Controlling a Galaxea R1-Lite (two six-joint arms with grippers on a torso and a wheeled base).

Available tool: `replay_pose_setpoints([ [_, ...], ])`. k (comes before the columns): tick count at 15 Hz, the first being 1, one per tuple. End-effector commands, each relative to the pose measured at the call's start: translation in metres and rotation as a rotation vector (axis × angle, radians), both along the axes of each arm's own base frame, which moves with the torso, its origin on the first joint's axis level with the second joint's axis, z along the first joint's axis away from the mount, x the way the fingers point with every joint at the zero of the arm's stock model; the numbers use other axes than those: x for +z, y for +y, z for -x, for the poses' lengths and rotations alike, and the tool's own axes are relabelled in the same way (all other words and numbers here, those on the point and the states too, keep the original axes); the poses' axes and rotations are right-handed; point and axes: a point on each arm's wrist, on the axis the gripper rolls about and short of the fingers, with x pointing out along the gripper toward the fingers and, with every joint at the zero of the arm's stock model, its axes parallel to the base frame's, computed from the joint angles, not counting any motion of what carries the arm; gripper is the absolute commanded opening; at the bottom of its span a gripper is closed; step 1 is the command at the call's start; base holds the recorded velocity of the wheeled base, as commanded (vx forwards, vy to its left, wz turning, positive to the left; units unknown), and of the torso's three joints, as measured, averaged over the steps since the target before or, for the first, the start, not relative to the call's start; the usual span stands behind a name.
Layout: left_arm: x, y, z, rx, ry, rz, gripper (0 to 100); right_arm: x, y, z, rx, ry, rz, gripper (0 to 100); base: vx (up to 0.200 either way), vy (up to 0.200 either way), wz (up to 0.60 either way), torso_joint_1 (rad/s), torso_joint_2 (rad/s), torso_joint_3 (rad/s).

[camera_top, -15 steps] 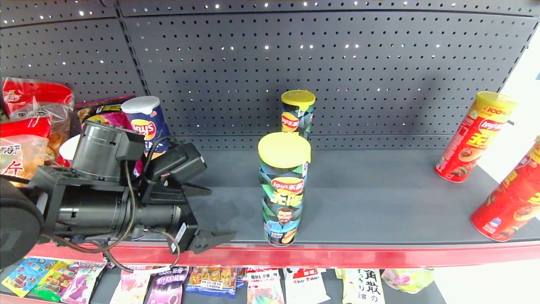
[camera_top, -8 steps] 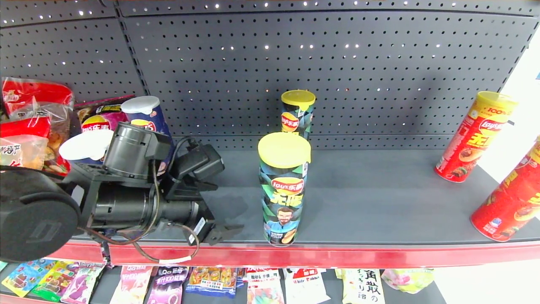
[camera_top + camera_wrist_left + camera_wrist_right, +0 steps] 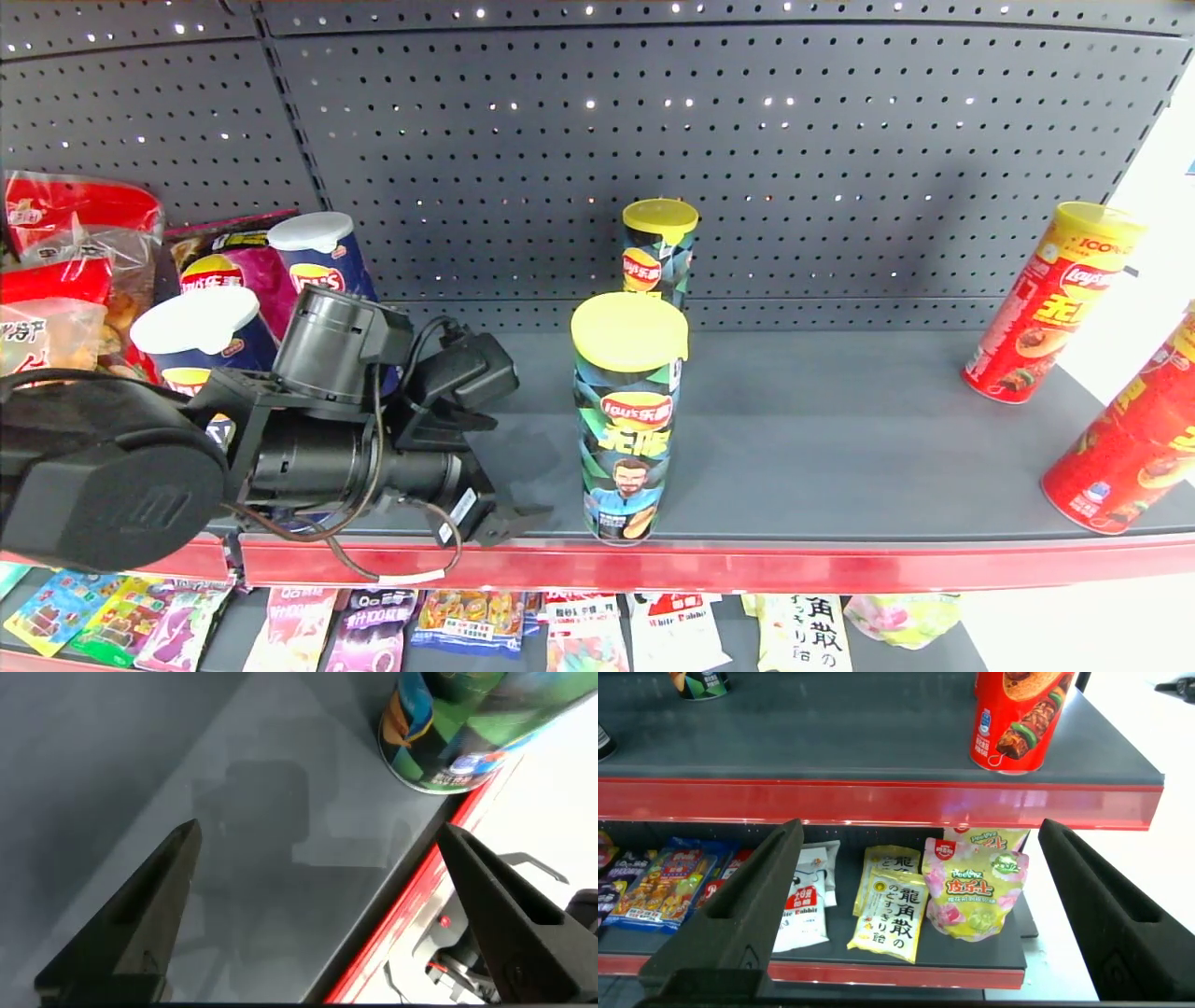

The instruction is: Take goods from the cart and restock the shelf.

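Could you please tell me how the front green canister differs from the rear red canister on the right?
The front green canister has a green-and-black patterned body; the rear red canister is red and yellow. The green one stands mid-shelf at the front lip, the red one farther back near the right end. Both are tall tubes with yellow lids on the grey shelf.

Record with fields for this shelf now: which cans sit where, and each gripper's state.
Shelf: grey deck, red front lip
Middle: front green can at the lip, rear green can by the pegboard
Right: rear red can, front red can
Left: rear blue can, front blue can, snack bags
Left gripper: open, empty, beside front green can, not touching
Right gripper: open, empty, facing lower-shelf bags
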Motion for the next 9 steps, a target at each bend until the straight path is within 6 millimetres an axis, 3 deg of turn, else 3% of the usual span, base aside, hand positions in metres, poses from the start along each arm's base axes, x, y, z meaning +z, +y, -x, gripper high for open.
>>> replay_pose_setpoints([
  [1,-0.003,-0.002,-0.003,0.004,0.003,-0.003,100,0.0,0.0,0.0,0.0,-0.001,0.0,100,0.0,0.0,0.0,0.0,0.0,0.0],
  [9,-0.008,-0.012,-0.009,-0.008,-0.007,-0.005,100,0.0,0.0,0.0,0.0,-0.001,0.0,100,0.0,0.0,0.0,0.0,0.0,0.0],
])
